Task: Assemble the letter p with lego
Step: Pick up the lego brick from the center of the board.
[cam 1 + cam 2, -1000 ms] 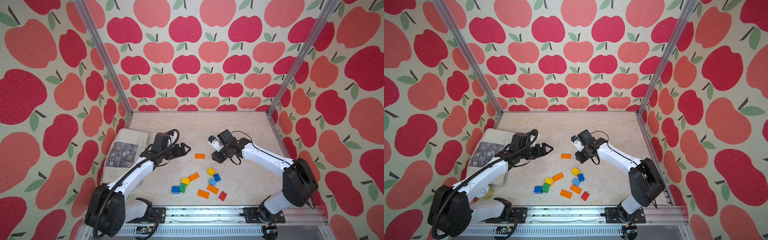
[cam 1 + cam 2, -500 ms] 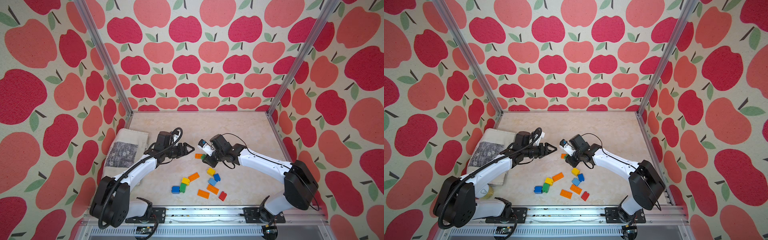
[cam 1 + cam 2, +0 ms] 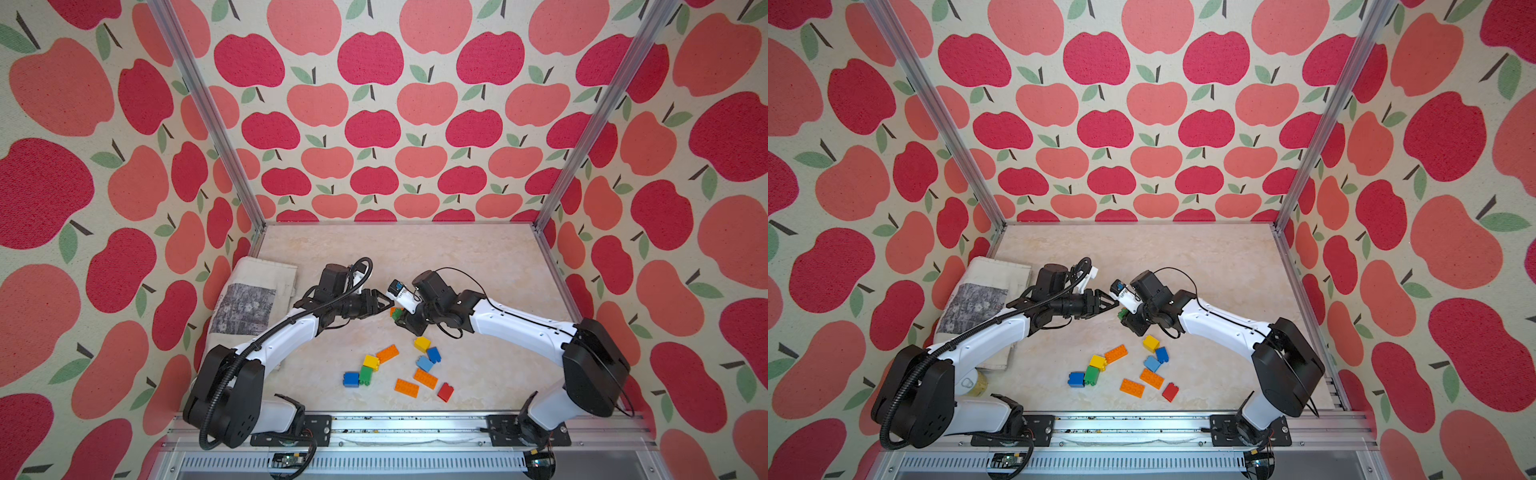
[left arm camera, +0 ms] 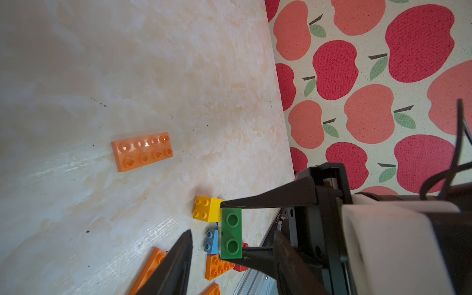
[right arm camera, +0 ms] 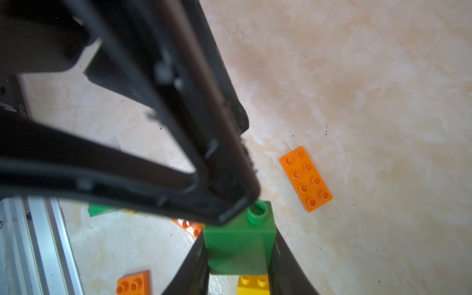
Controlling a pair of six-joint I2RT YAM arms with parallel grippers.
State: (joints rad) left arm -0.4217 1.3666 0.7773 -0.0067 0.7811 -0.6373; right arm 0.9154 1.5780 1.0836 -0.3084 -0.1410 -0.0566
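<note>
Four orange bricks point(image 3: 387, 353), two yellow bricks point(image 3: 422, 344), two green bricks point(image 3: 366, 374)

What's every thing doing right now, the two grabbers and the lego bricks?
Right gripper: shut on the green brick.
Green brick: held above the table.
Left gripper: open, tips beside the green brick.
Lone orange brick: flat on the table, studs up.
Other bricks: lying scattered on the table.
Cloth: folded.

Glossy plastic lego point(image 4: 142, 151), smooth tabletop point(image 4: 153, 76)
</note>
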